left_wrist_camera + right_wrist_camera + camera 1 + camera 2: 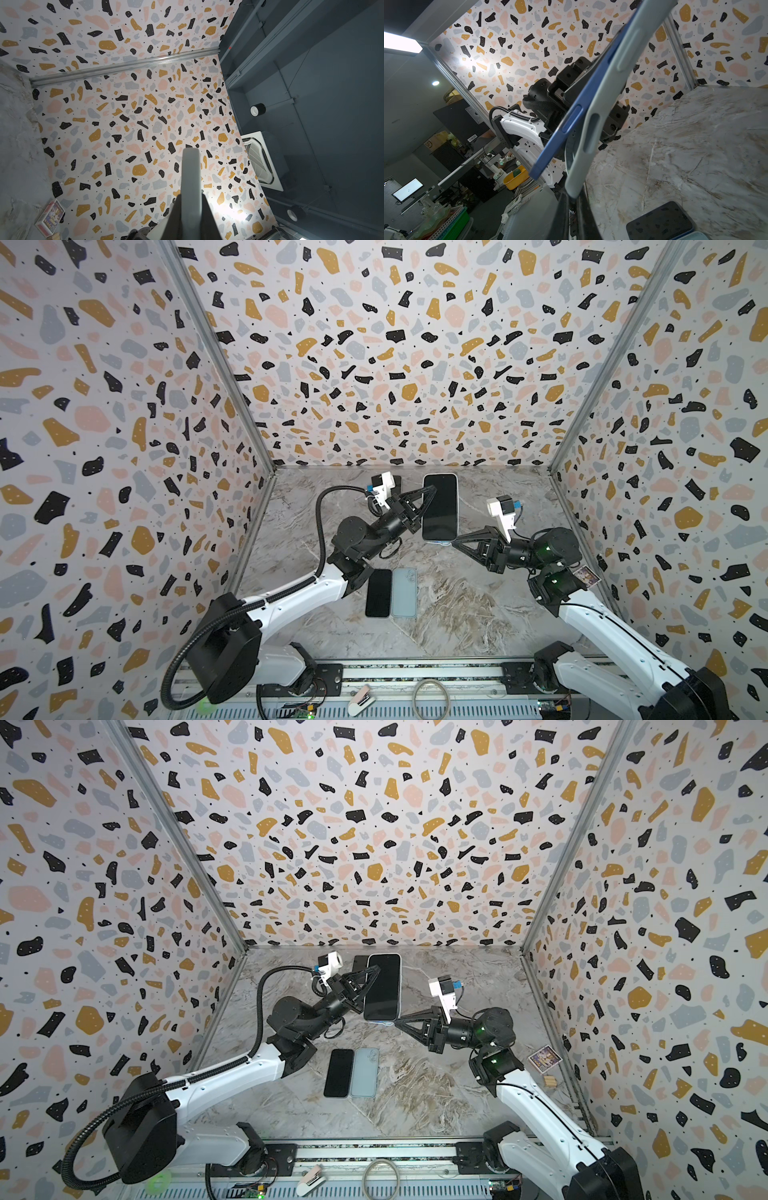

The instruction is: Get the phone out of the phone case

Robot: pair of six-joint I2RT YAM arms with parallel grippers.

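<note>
**Enclosure and held phone.** Terrazzo-patterned walls (395, 344) are joined by aluminium corner rails (232, 385) and floored by a grey marbled surface (457, 605). In both top views the phone (440, 506), screen up, is held aloft over the rear middle of the surface. The left jaws are closed across its long left edge, and the pale edge of the phone case (190, 176) is seen clamped between them. The right jaws are closed on the near end of the phone case; in the right wrist view the blue phone stands apart from the case at that end. A second black phone (378, 593) and a pale blue case (404, 592) lie side by side nearer the front. A card box (586, 576) rests by the right wall.
</note>
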